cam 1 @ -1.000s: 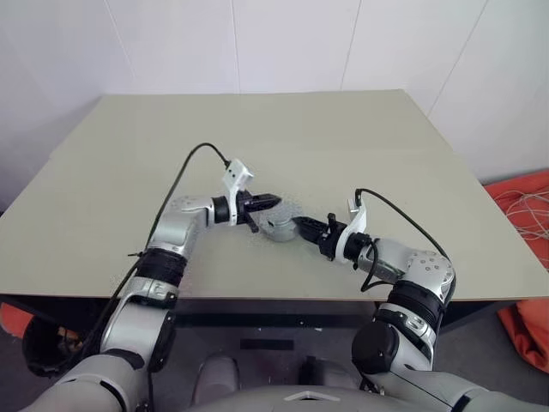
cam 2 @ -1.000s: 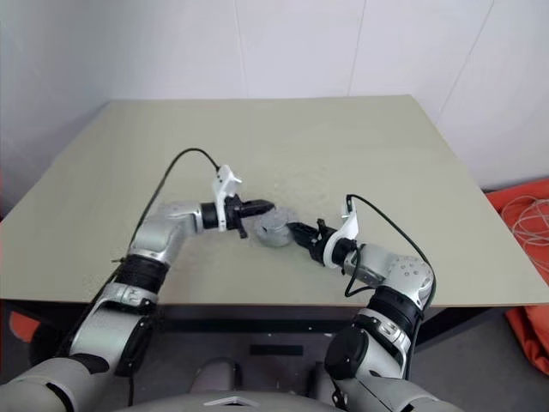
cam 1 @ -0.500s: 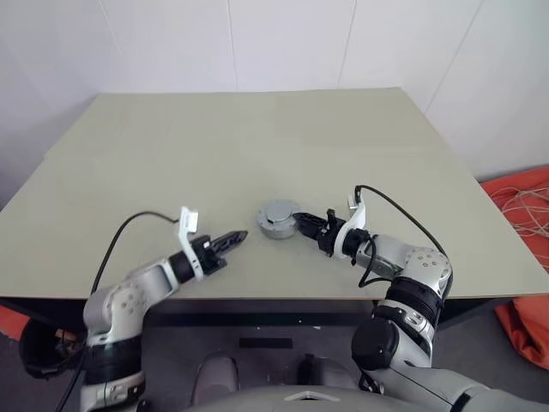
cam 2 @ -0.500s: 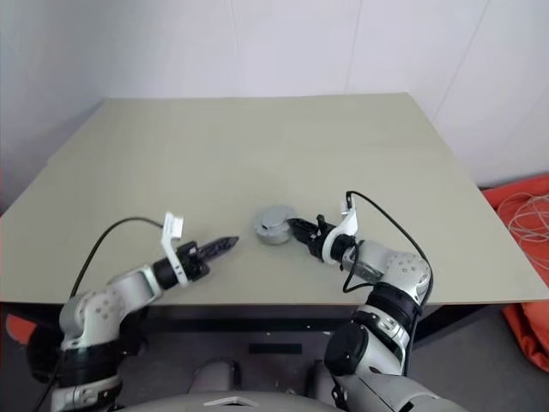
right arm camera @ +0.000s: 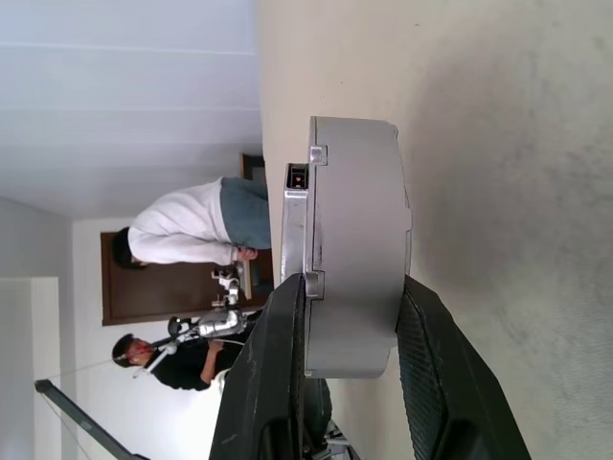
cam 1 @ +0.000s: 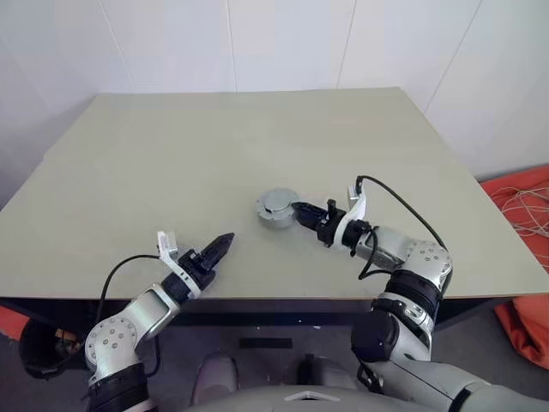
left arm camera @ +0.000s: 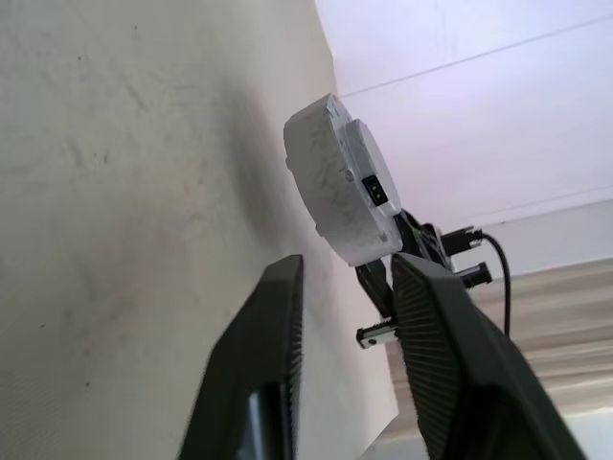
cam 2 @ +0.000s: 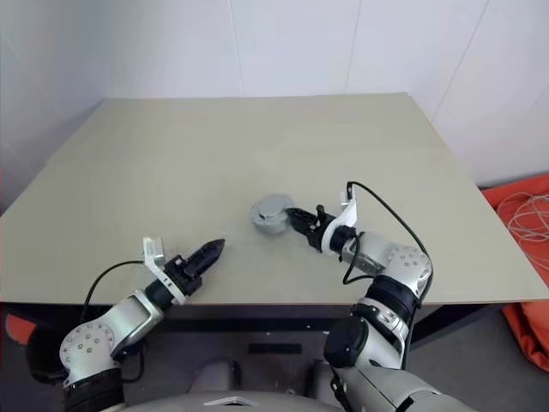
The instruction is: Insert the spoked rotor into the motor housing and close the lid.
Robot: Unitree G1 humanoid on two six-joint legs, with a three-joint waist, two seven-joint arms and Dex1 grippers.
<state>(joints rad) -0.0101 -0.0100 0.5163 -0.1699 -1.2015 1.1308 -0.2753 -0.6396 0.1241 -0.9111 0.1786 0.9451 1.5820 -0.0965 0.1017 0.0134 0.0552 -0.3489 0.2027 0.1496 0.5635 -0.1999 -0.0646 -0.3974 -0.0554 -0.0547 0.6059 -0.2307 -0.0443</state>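
Note:
A grey round motor housing [cam 1: 276, 207] hangs a little off the table, slightly tilted, with my right gripper [cam 1: 294, 209] shut on its edge. In the right wrist view the fingers [right arm camera: 278, 383] clamp both sides of the thick grey body [right arm camera: 359, 240]. The thinner lid [right arm camera: 295, 230] sits flush against that body. The spoked rotor is hidden. My left gripper [cam 1: 223, 240] hovers near the table's front left edge, well apart from the housing. It is open and empty, pointing toward the housing [left arm camera: 335, 187].
The beige table [cam 1: 257, 129] has its front edge right under my left gripper. Orange fabric with white cables [cam 1: 525, 196] lies on the floor at the right. People [right arm camera: 182, 225] stand in the background of the right wrist view.
My left gripper has pulled back from the housing to the near left edge, rolled over and opened. My right gripper has kept its grip and lifted the housing slightly.

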